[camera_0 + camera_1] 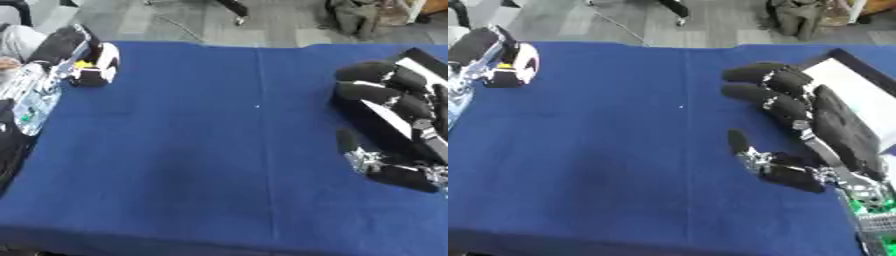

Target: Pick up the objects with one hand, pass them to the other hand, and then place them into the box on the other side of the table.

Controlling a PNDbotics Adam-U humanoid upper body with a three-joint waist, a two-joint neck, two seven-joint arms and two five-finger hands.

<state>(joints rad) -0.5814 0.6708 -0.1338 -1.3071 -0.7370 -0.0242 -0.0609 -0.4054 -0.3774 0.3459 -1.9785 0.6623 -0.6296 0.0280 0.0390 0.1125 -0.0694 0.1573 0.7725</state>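
The black left hand, with a clear plastic wrist [31, 97], hovers near the left edge of the blue cloth-covered table [192, 150], running from the far left corner toward the near side. At its fingertips is a small black and white object with a yellow spot [92, 65]; what it is cannot be made out. The black right hand [815, 130] hovers over the right side of the table, fingers [754, 72] straight and slightly spread, pointing left, thumb [737, 142] held apart below them, holding nothing. Behind it, at the far right edge, lies a white box with a dark rim [859, 95]. The table's middle and near edge are bare blue cloth.
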